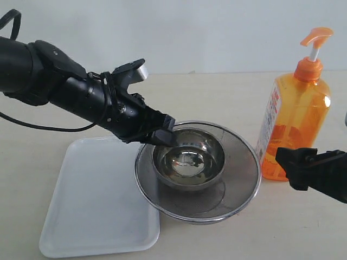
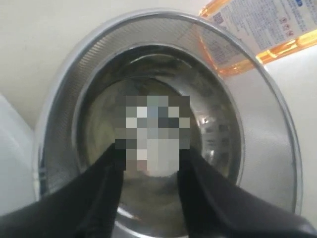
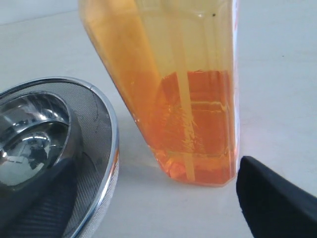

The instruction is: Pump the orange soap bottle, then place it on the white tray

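The orange soap bottle [image 1: 295, 124] stands upright on the table at the right, its pump head [image 1: 314, 37] raised on a white stem. Its lower body [image 3: 188, 99] fills the right wrist view. My right gripper [image 1: 295, 162] is low in front of the bottle's base, open; its fingers [image 3: 277, 198] stand wide apart and short of the bottle, touching nothing. The white tray [image 1: 92, 206] lies flat at the front left, with nothing on it. My left gripper [image 1: 162, 135] hangs over the back-left rim of a steel bowl, open and holding nothing [image 2: 150, 158].
A round steel mesh strainer [image 1: 238, 184] sits in the middle between tray and bottle, overlapping the tray's right edge. A shiny steel bowl [image 1: 214, 141] rests inside it. The bottle stands just right of the strainer's rim [image 3: 111, 148].
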Motion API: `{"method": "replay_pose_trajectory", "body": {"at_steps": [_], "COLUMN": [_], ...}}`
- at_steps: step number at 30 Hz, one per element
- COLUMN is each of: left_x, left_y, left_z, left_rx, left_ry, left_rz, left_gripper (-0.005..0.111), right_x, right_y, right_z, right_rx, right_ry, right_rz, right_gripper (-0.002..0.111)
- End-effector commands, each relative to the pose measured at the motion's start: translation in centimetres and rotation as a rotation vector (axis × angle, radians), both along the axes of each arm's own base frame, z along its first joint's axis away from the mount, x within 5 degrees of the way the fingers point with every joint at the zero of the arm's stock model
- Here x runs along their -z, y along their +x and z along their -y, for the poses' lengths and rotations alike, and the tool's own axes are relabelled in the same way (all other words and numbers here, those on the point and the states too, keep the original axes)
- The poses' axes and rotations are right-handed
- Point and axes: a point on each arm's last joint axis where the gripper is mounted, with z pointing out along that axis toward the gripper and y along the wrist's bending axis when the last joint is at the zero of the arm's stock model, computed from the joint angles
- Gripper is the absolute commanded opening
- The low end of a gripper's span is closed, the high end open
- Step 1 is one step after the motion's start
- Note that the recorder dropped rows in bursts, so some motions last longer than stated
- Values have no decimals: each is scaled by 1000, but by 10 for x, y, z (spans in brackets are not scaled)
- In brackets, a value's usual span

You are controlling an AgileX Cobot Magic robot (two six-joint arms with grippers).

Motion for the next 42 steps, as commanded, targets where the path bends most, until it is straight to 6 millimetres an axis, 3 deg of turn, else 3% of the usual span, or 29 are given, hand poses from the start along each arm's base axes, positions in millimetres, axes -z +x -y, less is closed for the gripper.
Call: {"method": "replay_pose_trajectory", "body": {"at_steps": [1, 29, 42], "left_x": [0, -1, 12], "left_y": [-1, 0, 2], "left_z": [-5, -2, -1], "left_rx": [1, -36, -29], "left_ry": [116, 100, 118], "left_rz": [-53, -54, -80], "left_gripper": [34, 34, 34], "right_x": [0, 0, 0], "right_y": [-1, -1, -1], "right_z": [1, 1, 1], "right_rx": [2, 5, 6], "right_ry": [2, 8, 10], "right_rz": [5, 5, 6], "right_gripper": [78, 78, 78]}}
